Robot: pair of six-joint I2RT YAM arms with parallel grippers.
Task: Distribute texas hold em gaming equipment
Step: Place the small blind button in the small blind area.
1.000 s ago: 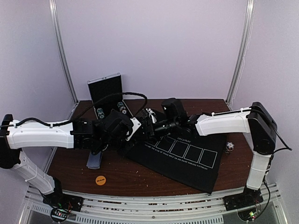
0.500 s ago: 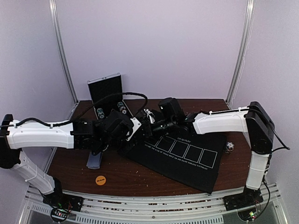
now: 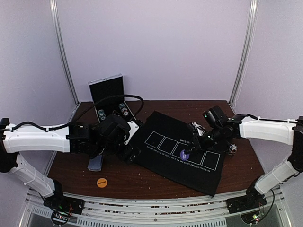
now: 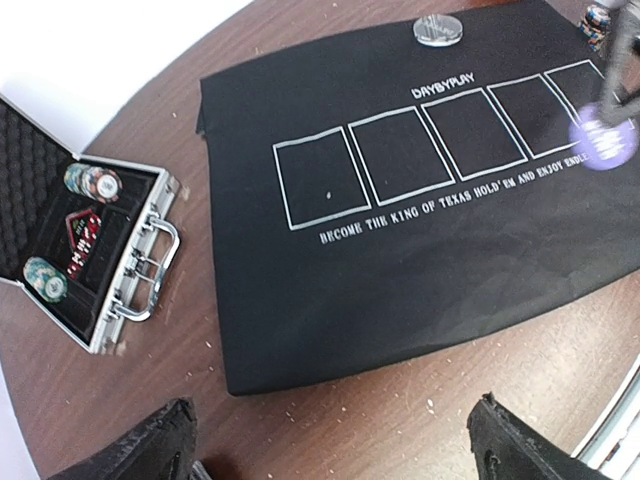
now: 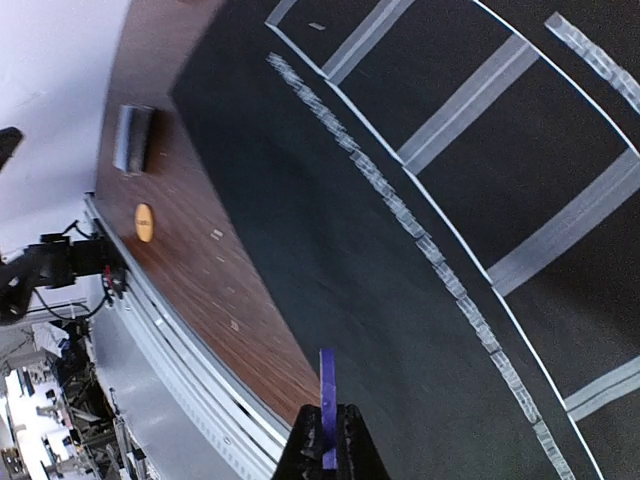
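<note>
My right gripper (image 5: pixel 324 440) is shut on a purple button (image 5: pixel 326 400), held edge-on above the black mat (image 5: pixel 330 250). From above, that purple button (image 3: pixel 184 154) hangs over the mat's row of white rectangles, under the right gripper (image 3: pixel 188 150). My left gripper (image 4: pixel 335 450) is open and holds nothing, well above bare wood at the mat's near corner; from above the left gripper (image 3: pixel 131 153) is at the mat's left edge. An orange button (image 3: pixel 102 181) and a blue-grey card deck (image 3: pixel 96 163) lie on the wood at front left. A silver button (image 4: pixel 438 30) lies on the mat's far edge.
An open metal case (image 4: pixel 90 250) with striped chips (image 4: pixel 92 181) stands at the back left, its lid (image 3: pixel 107 92) raised. A small stack of chips (image 3: pixel 232 150) sits right of the mat (image 3: pixel 189 172). The table's front edge has a metal rail (image 3: pixel 156 205).
The grippers were together at the mat's left corner. The left one has opened and the right one has shut, swinging right across the mat with the purple button.
</note>
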